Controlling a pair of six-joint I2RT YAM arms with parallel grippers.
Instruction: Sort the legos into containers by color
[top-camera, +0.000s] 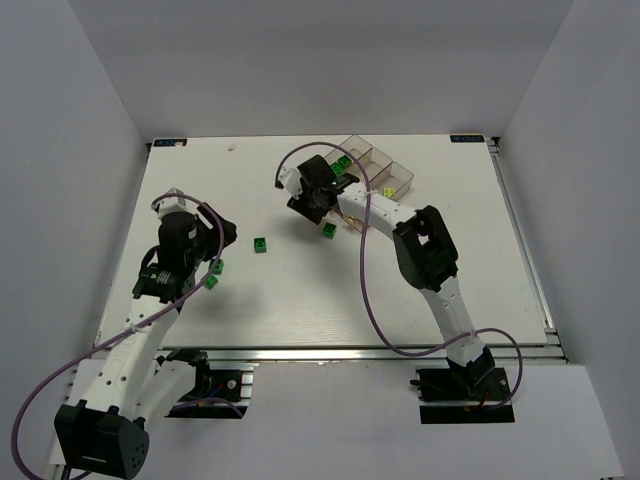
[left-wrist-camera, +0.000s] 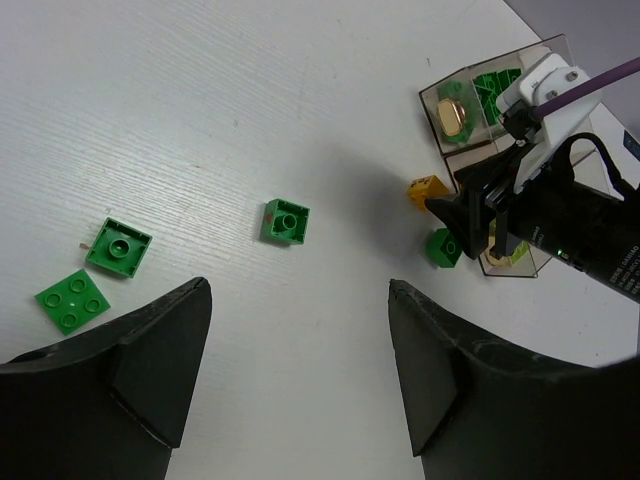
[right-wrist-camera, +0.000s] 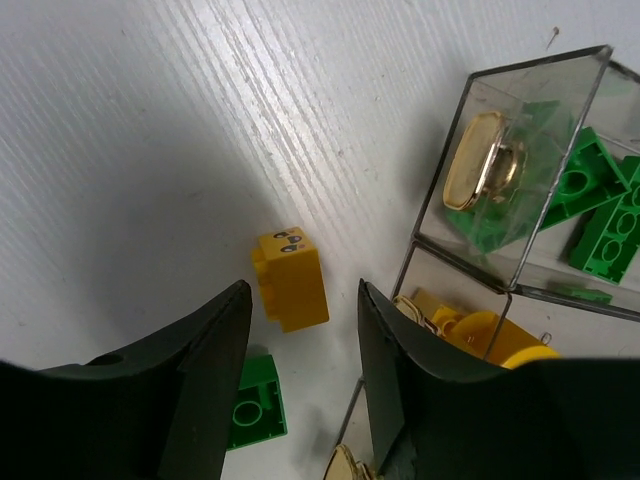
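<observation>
Grey-walled booth, white table (top-camera: 300, 300). Right gripper (right-wrist-camera: 300, 300) is about half open with nothing held, a yellow brick (right-wrist-camera: 292, 288) showing between its fingers (right-wrist-camera: 200, 380), low-centre in the wrist view. A green brick (right-wrist-camera: 255, 410) lies just beside, clear containers (right-wrist-camera: 540, 63) upper right. Left gripper (left-wrist-camera: 298, 290) is spread, and also empty. Risk imo: the brick sits skewed, so closing could twist it away, or a finger clips the bin wall. The wood-grain table looks slick.
</observation>
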